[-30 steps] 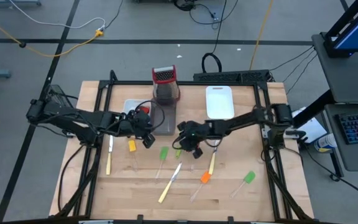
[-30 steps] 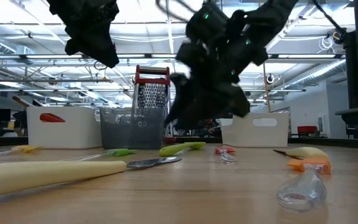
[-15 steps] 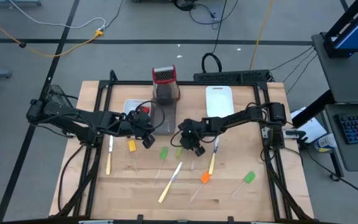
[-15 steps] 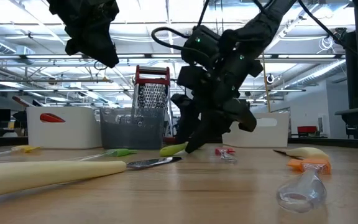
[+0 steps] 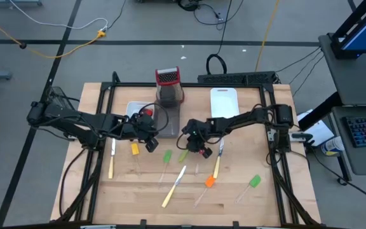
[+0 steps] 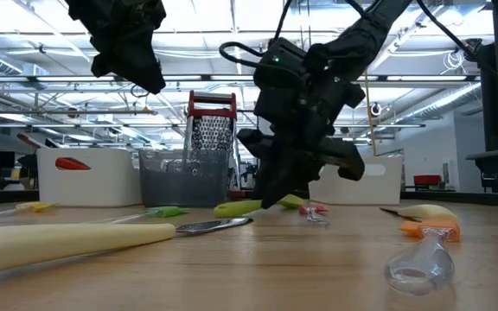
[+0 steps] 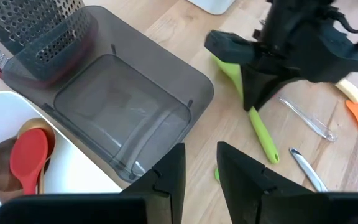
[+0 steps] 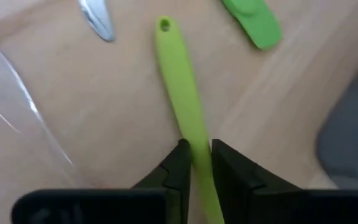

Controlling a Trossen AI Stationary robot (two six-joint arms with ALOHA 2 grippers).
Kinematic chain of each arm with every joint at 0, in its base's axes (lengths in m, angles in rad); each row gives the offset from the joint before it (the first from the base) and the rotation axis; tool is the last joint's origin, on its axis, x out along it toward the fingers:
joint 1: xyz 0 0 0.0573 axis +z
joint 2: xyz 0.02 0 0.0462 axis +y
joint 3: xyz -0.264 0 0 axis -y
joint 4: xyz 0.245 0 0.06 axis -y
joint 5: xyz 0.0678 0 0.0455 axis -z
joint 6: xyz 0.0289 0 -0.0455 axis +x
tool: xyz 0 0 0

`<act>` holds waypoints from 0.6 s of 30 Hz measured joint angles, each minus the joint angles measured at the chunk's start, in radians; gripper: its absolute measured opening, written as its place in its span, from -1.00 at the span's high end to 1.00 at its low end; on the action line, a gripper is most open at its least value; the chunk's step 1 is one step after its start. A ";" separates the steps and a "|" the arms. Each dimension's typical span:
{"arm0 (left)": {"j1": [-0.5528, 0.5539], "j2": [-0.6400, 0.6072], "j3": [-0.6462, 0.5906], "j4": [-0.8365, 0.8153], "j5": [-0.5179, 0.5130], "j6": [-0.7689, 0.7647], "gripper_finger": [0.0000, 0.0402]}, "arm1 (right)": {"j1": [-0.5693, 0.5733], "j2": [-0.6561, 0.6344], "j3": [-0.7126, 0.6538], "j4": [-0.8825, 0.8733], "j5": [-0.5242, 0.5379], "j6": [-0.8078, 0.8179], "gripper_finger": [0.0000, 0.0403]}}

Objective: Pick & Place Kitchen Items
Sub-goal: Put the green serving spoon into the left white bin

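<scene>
R gripper (image 8: 195,163) down at table just in front of grey tray (image 5: 168,122), fingers clamped on green spoon (image 8: 182,102) handle; spoon low over wood, near green spatula (image 5: 167,156). L gripper (image 7: 199,168) hovers beside grey tray, over white tray (image 5: 133,108) edge, fingers slightly apart, holding nothing.

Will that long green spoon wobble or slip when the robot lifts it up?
Probably a little. The right gripper pinches the green spoon on its thin, smooth-looking handle, so it might swivel or slide. It looks slim and plastic, so likely light and fairly stiff, not floppy. Most of the handle sticks out past the fingers, so that end may dip.
</scene>
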 joint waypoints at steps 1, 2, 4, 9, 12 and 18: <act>0.000 0.000 0.000 0.000 0.000 0.000 0.54 | 0.007 0.000 0.000 0.011 -0.001 -0.001 0.78; 0.000 0.000 0.000 0.000 0.000 0.000 0.54 | 0.014 0.001 -0.001 0.024 0.001 -0.007 0.77; 0.000 0.000 0.000 0.000 0.000 0.000 0.54 | 0.025 0.003 -0.003 0.053 0.020 -0.012 0.72; 0.000 0.000 0.000 0.000 0.011 -0.001 0.54 | 0.032 0.019 -0.004 0.085 0.048 -0.014 0.53; 0.000 0.000 0.000 0.002 0.030 -0.001 0.54 | 0.028 0.024 -0.003 0.080 0.059 -0.011 0.42; 0.000 0.000 0.000 0.003 0.049 -0.001 0.54 | 0.000 0.024 -0.021 0.061 0.084 0.012 0.37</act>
